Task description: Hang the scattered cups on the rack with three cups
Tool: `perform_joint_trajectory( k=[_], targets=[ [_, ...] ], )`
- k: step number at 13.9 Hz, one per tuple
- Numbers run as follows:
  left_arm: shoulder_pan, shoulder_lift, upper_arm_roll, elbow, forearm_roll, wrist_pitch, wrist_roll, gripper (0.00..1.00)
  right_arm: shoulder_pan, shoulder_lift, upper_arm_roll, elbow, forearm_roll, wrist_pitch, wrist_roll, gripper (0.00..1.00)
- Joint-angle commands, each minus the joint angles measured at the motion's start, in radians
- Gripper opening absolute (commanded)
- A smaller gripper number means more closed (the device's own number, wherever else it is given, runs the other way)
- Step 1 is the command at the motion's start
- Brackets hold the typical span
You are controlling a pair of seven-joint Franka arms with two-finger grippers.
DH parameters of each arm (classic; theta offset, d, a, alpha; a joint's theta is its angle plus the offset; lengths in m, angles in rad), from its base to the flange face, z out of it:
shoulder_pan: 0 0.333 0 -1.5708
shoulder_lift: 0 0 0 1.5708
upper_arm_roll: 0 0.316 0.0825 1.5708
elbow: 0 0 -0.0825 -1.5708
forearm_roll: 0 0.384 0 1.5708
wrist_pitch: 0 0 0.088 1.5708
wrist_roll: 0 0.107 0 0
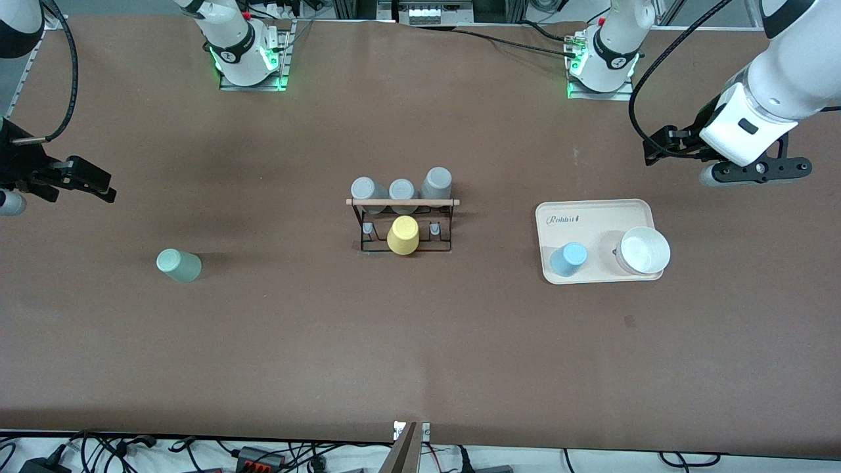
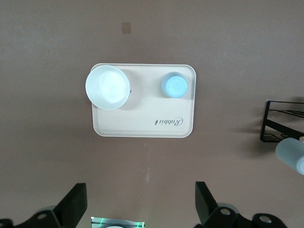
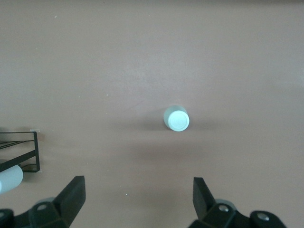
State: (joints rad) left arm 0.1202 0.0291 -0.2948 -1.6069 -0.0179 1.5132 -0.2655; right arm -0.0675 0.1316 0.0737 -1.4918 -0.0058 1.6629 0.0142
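The pale mint green cup (image 1: 179, 265) stands alone on the table toward the right arm's end; it also shows in the right wrist view (image 3: 176, 118). The light blue cup (image 1: 568, 259) stands on the beige tray (image 1: 594, 210); it also shows in the left wrist view (image 2: 175, 85). The black wire rack (image 1: 402, 223) with a wooden rod stands mid-table and bears three grey tumblers (image 1: 402, 189) and a yellow tumbler (image 1: 403, 235). My left gripper (image 1: 659, 148) is open and empty, up over bare table beside the tray. My right gripper (image 1: 92, 180) is open and empty, up over bare table beside the mint cup.
A white bowl (image 1: 644, 250) sits on the tray beside the blue cup; the left wrist view shows the bowl (image 2: 108, 87) and the tray (image 2: 142, 126). A rack corner shows in the left wrist view (image 2: 280, 123) and in the right wrist view (image 3: 23, 152).
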Motion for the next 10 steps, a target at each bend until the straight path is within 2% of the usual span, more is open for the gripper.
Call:
perform_joint_trajectory(
  k=[1,10],
  targets=[
    [0.003,-0.026,0.010,-0.021,-0.025,0.012,0.022,1.00,-0.011,0.010,0.020,0.022,-0.023,-0.018,0.032,1.00],
    [-0.001,-0.012,0.010,-0.018,-0.019,0.009,0.020,1.00,-0.008,0.002,0.021,0.031,-0.023,-0.023,0.030,1.00]
  ],
)
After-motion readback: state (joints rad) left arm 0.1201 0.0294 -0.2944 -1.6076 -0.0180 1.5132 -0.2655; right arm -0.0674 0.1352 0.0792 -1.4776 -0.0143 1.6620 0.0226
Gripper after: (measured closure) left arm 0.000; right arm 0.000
